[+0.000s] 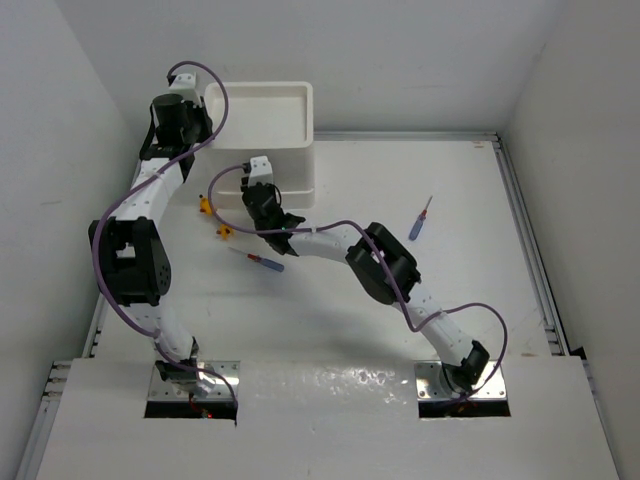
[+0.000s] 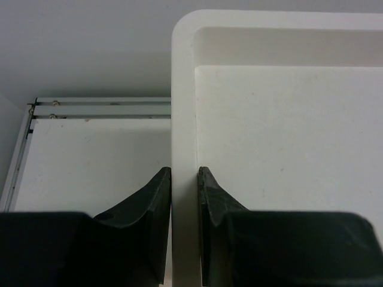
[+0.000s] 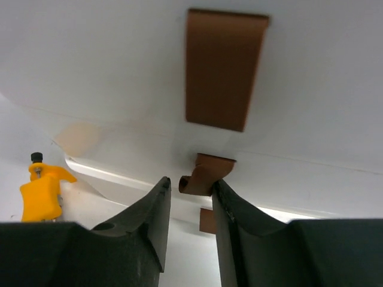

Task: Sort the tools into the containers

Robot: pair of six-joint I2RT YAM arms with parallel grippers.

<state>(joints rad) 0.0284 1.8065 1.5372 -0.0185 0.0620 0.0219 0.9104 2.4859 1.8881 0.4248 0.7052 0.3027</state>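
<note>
Left jaws are closed on the left rim of the white box (image 2: 182, 72). The middle drawer handle (image 3: 208, 170) is seen right at the tips of the narrowly parted right jaws; a pinch cannot be confirmed. Screwdrivers (image 1: 268, 262) are scattered on the table (image 1: 450, 300) by the box front.

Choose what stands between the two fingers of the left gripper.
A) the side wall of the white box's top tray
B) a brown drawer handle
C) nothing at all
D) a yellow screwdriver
A: in the left wrist view, the left gripper has one finger on each side of the tray wall of the white box.
</note>
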